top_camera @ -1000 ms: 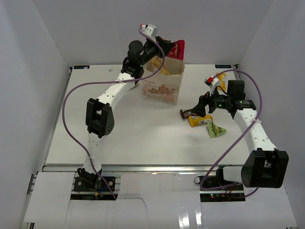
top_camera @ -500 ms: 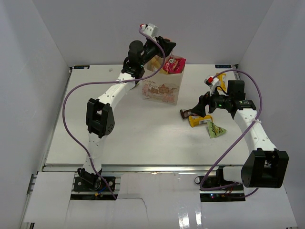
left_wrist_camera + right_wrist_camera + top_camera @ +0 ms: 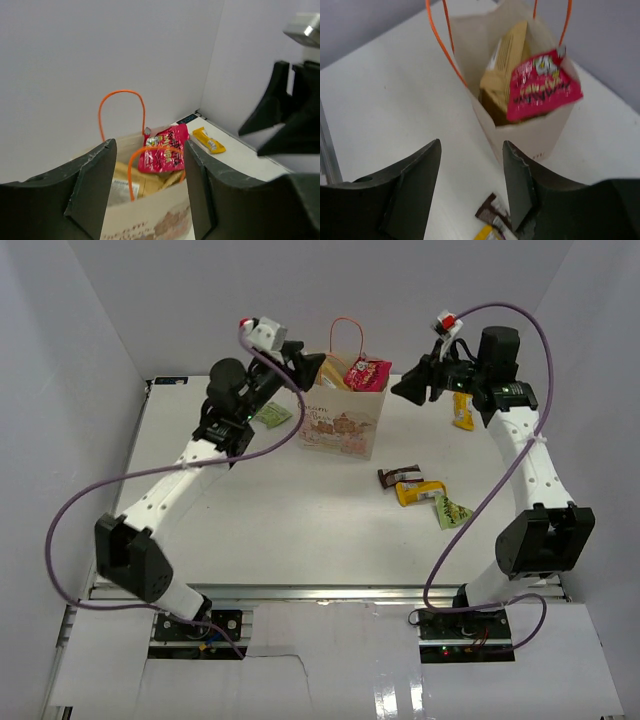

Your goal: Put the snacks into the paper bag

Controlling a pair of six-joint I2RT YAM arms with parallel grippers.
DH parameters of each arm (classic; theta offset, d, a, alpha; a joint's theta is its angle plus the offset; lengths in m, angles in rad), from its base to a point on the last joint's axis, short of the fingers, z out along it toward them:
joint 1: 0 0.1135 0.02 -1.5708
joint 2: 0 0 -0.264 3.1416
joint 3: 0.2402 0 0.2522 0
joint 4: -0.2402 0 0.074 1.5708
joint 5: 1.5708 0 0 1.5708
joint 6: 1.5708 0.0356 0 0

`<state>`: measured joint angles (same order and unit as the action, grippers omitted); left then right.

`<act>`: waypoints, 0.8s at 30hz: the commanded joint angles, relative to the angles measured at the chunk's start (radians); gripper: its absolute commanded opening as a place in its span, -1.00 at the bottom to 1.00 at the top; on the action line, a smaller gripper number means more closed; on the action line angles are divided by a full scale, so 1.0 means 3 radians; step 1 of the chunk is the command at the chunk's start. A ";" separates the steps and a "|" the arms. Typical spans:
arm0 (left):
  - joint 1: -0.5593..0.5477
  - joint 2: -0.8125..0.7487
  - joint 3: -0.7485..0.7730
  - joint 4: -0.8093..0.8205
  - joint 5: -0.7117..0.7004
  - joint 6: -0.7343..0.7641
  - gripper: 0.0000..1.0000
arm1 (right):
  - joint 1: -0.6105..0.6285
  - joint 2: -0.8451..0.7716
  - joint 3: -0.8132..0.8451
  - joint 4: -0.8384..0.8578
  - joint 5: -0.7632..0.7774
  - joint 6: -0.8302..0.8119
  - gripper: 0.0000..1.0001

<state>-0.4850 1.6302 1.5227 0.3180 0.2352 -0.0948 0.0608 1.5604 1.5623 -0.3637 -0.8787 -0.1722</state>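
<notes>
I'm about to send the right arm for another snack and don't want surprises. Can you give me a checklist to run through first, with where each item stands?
1. Paper bag upright, mouth open: ok.
2. Left tool open and empty: ok.
3. Right tool open and empty: ok.
4. Magenta packet fully inside the bag: not ok, it pokes above the rim.
5. All snacks bagged: not ok; dark brown bar, yellow pouch and green packet lie on the table.
6. Room left in the bag: cannot tell.
</notes>
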 commanded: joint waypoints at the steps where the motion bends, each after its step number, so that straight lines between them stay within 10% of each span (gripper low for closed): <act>1: 0.0052 -0.0703 -0.0554 -0.0119 -0.0323 0.0142 0.33 | 0.0241 0.0223 0.0564 0.0216 0.0039 0.0217 0.15; 13: 0.0098 -0.2876 -0.2380 -0.1325 -0.1085 -0.0400 0.38 | 0.1014 0.1190 0.1711 -0.0158 0.1895 -0.0479 -0.59; 24: 0.0098 -0.3706 -0.2831 -0.1837 -0.1433 -0.0814 0.40 | 0.1060 0.1532 0.1940 -0.0592 0.2504 -0.0924 -0.69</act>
<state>-0.4591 0.5117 0.6983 -0.1776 -0.1566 -0.2947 0.3679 1.9957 2.0724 -0.4980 -0.2146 -0.3843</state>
